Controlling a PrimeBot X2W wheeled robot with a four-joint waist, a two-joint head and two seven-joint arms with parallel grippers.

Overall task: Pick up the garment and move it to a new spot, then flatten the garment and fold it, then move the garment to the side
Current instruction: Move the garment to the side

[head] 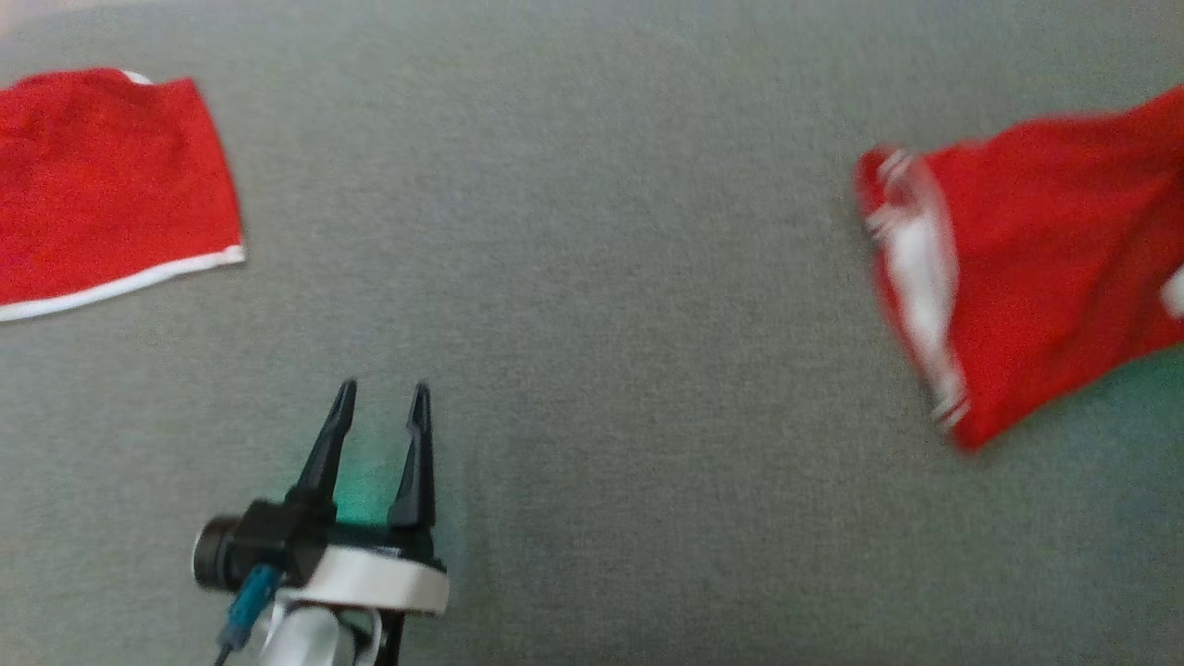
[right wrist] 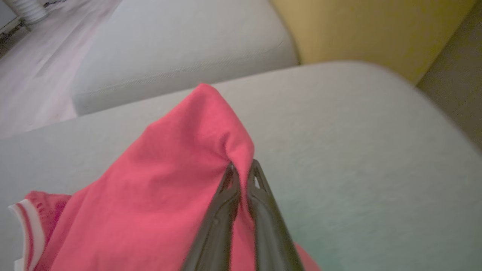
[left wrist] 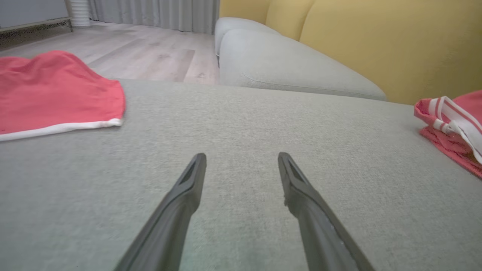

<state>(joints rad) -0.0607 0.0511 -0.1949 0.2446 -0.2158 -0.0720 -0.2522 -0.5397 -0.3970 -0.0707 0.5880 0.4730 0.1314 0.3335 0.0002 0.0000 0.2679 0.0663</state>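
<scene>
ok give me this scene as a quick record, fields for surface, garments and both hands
surface: grey woven fabric cushion
right garment: red cloth garment with white striped trim, bunched
left garment: red cloth garment with white hem, lying flat
left hand: open, over bare cushion, holding nothing
right hand: shut on a fold of the striped-trim garment
background: yellow sofa backrest

Work surface — grey woven upholstery [left wrist: 241, 124], evenly lit. Beyond it: a pale grey seat cushion [left wrist: 286, 64] against a yellow backrest [left wrist: 376, 41]. Light wood-plank floor [left wrist: 150, 56] extends to grey pleated curtains [left wrist: 158, 15] at the far wall.
</scene>
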